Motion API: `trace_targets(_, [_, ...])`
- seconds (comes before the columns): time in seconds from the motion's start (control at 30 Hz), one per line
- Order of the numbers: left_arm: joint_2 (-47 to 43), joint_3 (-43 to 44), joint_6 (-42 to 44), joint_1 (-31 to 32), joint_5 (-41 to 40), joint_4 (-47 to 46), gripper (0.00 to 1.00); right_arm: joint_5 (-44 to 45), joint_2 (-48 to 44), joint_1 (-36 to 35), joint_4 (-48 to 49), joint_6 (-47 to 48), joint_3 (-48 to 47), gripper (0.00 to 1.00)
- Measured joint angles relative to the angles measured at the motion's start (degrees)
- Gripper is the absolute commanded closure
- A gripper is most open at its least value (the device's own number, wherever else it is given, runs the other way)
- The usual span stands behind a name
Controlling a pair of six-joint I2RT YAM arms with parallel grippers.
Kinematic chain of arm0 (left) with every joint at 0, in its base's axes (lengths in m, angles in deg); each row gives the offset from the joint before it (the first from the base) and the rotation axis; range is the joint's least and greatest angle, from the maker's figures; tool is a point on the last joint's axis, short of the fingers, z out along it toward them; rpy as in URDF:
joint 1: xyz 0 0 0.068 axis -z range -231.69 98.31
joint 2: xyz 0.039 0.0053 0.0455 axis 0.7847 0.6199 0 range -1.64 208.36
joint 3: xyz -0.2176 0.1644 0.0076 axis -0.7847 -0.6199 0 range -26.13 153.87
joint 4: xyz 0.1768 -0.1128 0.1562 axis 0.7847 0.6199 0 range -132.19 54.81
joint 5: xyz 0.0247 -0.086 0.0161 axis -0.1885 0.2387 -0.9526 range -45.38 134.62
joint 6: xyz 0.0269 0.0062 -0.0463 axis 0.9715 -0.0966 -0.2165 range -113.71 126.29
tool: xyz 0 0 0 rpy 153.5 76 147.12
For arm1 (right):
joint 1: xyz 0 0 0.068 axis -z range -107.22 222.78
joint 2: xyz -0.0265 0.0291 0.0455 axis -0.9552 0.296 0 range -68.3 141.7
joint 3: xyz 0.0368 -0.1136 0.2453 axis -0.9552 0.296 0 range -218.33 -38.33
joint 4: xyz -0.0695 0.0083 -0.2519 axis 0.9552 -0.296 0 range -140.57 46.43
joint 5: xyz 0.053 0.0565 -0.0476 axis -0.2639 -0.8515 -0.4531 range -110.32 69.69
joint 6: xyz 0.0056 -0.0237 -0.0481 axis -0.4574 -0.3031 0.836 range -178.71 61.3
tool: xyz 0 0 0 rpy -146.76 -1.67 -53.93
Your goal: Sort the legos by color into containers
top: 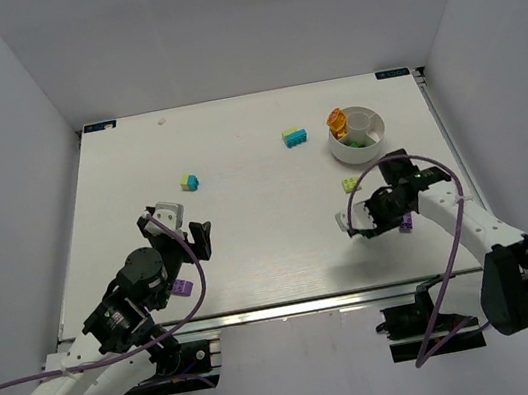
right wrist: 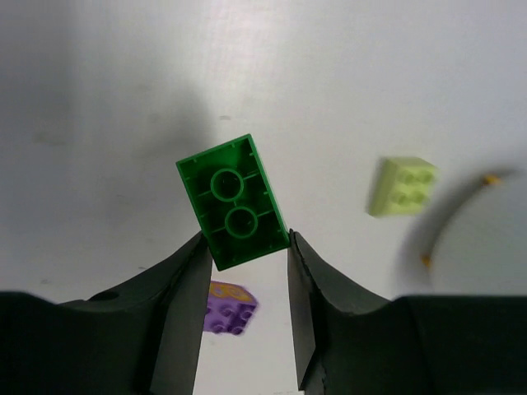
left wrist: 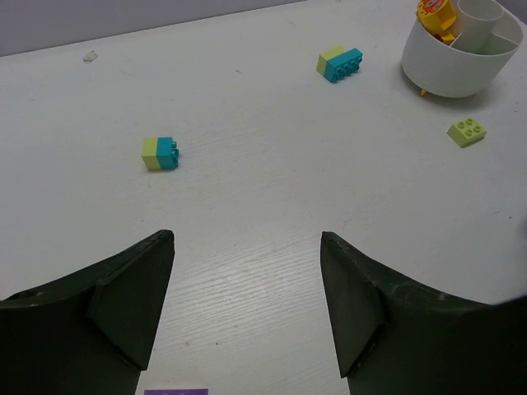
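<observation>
My right gripper (right wrist: 245, 247) is shut on the end of a green brick (right wrist: 233, 202), underside toward the camera, held above the table. A purple brick (right wrist: 229, 306) lies below it and a pale yellow-green brick (right wrist: 402, 187) to its right. In the top view the right gripper (top: 350, 225) is at front right, near side of the white divided bowl (top: 377, 143). The bowl holds an orange brick (top: 337, 122) and green bricks (top: 356, 141). My left gripper (left wrist: 247, 239) is open and empty over bare table, also seen from above (top: 187, 233).
Two yellow-green and cyan stacks lie on the table, one mid-left (top: 189, 182), one near the bowl (top: 294, 137). A purple brick (top: 183, 288) lies by the left arm, another (top: 406, 224) beside the right gripper. A pale brick (top: 350, 184) lies before the bowl.
</observation>
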Motion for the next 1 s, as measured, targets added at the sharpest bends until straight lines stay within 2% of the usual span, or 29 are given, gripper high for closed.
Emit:
trace_targets(0.03, [0.00, 0.00, 0.00, 0.00, 0.00, 0.00, 0.19, -0.33, -0.39, 0.00, 1.09, -3.21, -1.40, 0.84])
trace_targets(0.1, [-0.02, 0.00, 0.00, 0.00, 0.02, 0.00, 0.19, -0.48, -0.98, 0.02, 3.32, -11.82, -4.68, 1.00])
trace_targets(0.3, [-0.31, 0.00, 0.00, 0.00, 0.04, 0.02, 0.18, 3.54, 0.59, 0.11, 6.80, -35.50, -14.64, 1.00])
trace_targets(0.47, [-0.81, 0.00, 0.00, 0.00, 0.17, 0.02, 0.19, 7.54, 3.74, 0.11, 7.37, -47.32, -20.48, 0.97])
trace_targets(0.67, [-1.38, 0.00, -0.02, 0.00, 0.28, 0.02, 0.18, 14.14, 11.47, 0.17, 6.99, -53.96, -29.07, 0.94])
trace_targets(1.0, [-1.75, 0.00, 0.00, 0.00, 0.68, 0.00, 0.19, 21.75, 20.65, 0.61, 7.98, -55.39, -33.97, 0.91])
